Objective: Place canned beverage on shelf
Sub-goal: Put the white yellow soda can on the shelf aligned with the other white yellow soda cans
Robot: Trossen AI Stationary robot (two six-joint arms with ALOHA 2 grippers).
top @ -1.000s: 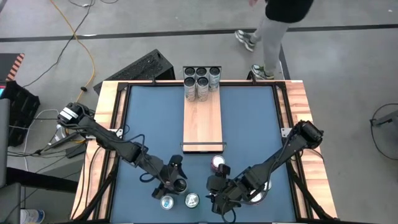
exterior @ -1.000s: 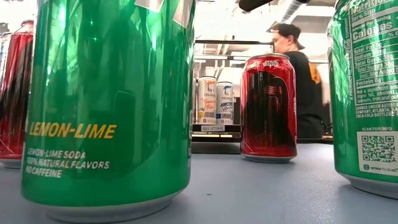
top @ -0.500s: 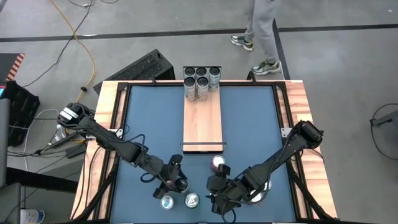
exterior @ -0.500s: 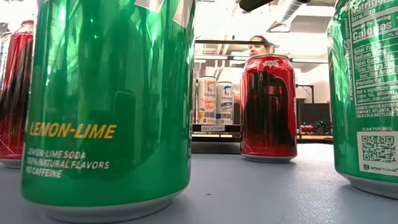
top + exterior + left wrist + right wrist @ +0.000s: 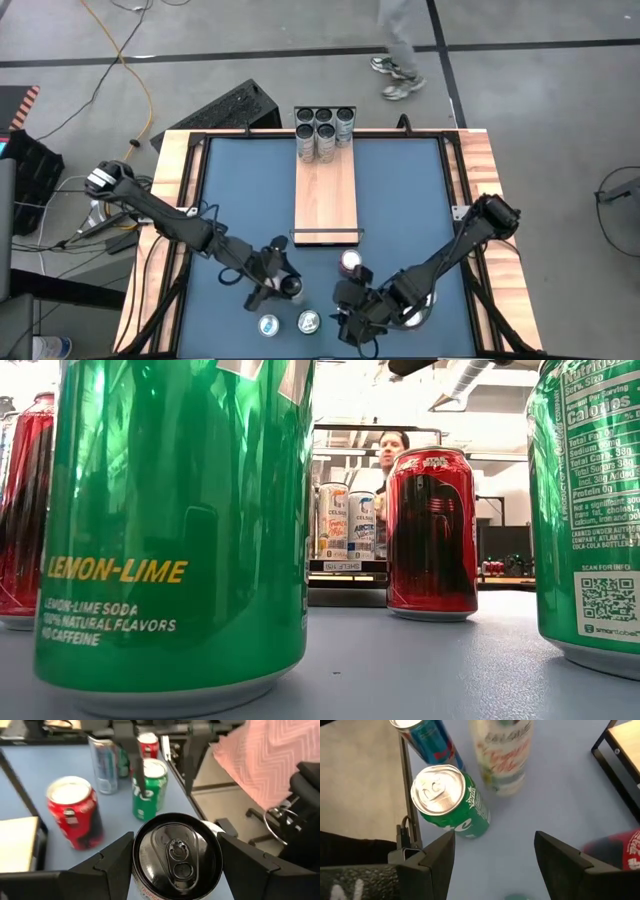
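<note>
Clamping a black-topped can [image 5: 176,856] between its fingers [image 5: 112,862], the left gripper [image 5: 281,284] sits over the near part of the blue table [image 5: 400,210], a little left of the shelf's near end. In the left wrist view only the can's lid and upper rim show; its label is cut off at the picture's edge, so the brand cannot be read. From above, the arm covers most of that can.

The shelf [image 5: 326,195] lies lengthwise down the table's middle, with five cans [image 5: 323,131] bunched at its far end and the rest of the plank bare. In the low view it is partly hidden, its near end showing between a big green can [image 5: 175,525] and a red one; only two pale cans [image 5: 346,521] on it peek through the gap.

The right gripper [image 5: 352,322] waits near the table's front edge, fingers apart and holding nothing; a green can [image 5: 451,802] stands ahead of it. A red can [image 5: 350,263] stands just off the shelf's near end. Two silver-topped cans [image 5: 290,323] stand near the front edge, between the grippers.

A person's legs [image 5: 398,45] cross the floor beyond the table, cut off by the frame's top.
</note>
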